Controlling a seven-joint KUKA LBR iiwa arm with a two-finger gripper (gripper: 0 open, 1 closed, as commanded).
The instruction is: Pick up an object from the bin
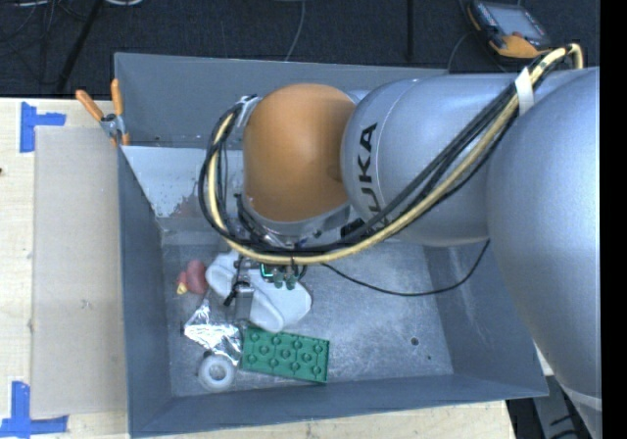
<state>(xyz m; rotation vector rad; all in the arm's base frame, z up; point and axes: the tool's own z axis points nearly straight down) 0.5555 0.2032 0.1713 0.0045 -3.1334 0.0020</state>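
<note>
My gripper (243,290) hangs low over the left front part of the bin, under the arm's wrist. It is down among white plastic pieces: a rounded white piece (278,306) lies just to its right and a smaller white piece (221,272) just to its left. Whether either one is gripped is hidden. A small pink-red thing (192,277) lies further left. A crumpled piece of silver foil (211,334) sits in front of the gripper, and a green studded building plate (285,355) lies flat beside it.
A small white ring (217,371) rests near the bin's front left corner. The arm with its orange cover and cables spans the bin's middle and right, hiding much of the floor. Bare grey floor shows at the front right.
</note>
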